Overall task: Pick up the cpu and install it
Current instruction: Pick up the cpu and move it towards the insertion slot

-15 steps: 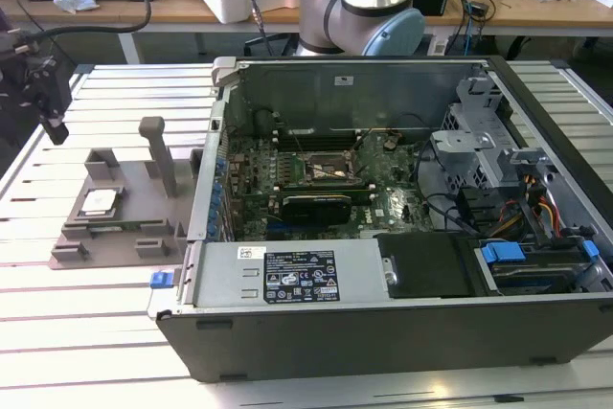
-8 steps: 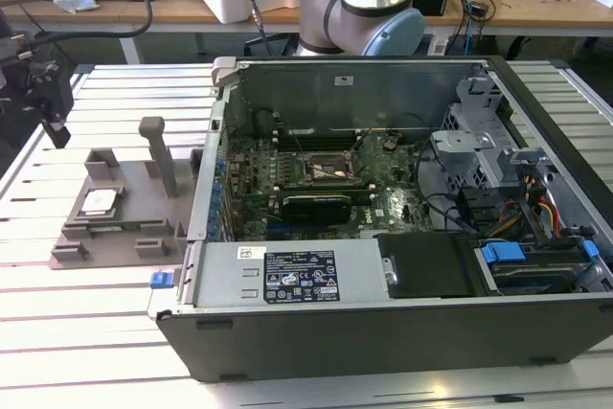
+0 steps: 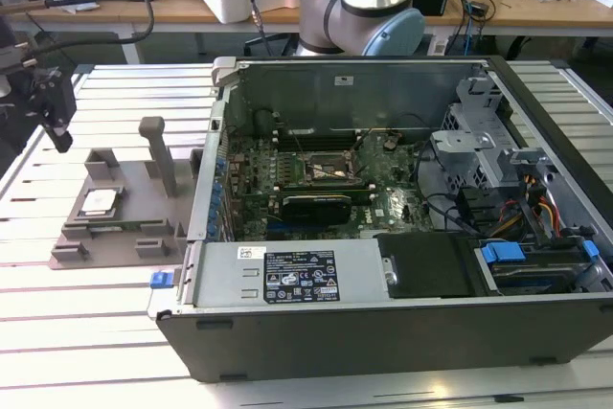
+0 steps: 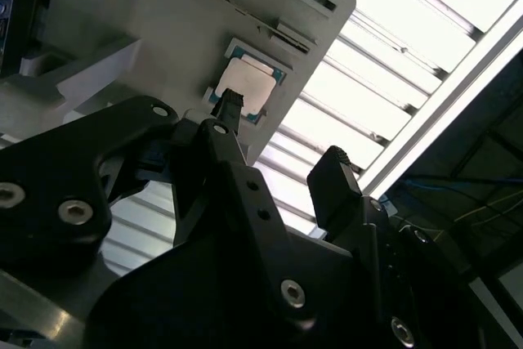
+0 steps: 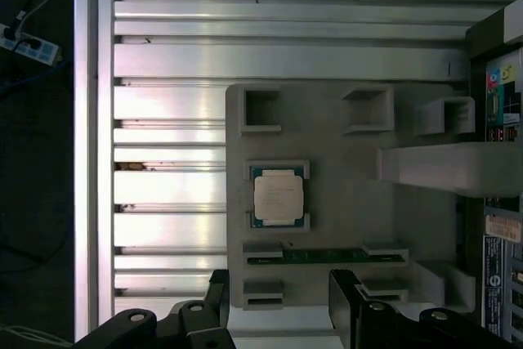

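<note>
exterior: tool (image 3: 57, 131) at far left of frame, above the table (image 3: 86, 332), up-left of the grey tray (image 3: 144, 227); cpu (image 3: 100, 202) flat in its tray pocket; open PC case (image 3: 402, 332) fills centre-right.
second wrist: tool (image 4: 282, 140) fingers spread, nothing held; cpu (image 4: 245, 86) at upper centre, beyond the fingertips.
first wrist: cpu (image 5: 279, 196) mid-frame, shiny square metal lid, dark rim; tray matte plastic; table ribbed aluminium.
step: approach before pick, by my read; needs centring over the cpu, then descent.
</note>
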Robot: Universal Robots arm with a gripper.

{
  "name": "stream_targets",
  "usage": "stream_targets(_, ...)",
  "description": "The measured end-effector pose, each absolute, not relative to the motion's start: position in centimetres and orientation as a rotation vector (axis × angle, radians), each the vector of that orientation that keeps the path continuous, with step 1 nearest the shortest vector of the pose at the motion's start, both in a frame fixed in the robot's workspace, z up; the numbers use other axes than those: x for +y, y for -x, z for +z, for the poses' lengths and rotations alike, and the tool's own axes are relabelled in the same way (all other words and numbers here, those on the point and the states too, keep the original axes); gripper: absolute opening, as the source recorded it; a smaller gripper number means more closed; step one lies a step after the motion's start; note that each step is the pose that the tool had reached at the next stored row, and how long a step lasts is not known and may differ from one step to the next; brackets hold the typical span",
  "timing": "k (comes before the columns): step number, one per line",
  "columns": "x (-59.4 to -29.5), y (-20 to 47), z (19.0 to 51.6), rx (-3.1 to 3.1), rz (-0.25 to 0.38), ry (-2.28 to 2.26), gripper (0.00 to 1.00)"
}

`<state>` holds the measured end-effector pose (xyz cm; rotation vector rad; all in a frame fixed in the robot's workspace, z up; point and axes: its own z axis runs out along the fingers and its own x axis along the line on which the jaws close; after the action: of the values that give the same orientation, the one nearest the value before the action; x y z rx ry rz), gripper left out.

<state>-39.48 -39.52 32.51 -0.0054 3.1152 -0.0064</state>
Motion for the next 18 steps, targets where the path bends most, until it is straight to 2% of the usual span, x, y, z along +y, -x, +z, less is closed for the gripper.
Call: stream_targets(18, -39.5, 39.4, 31.2, 3.115, -0.006, 0.005, 0.6)
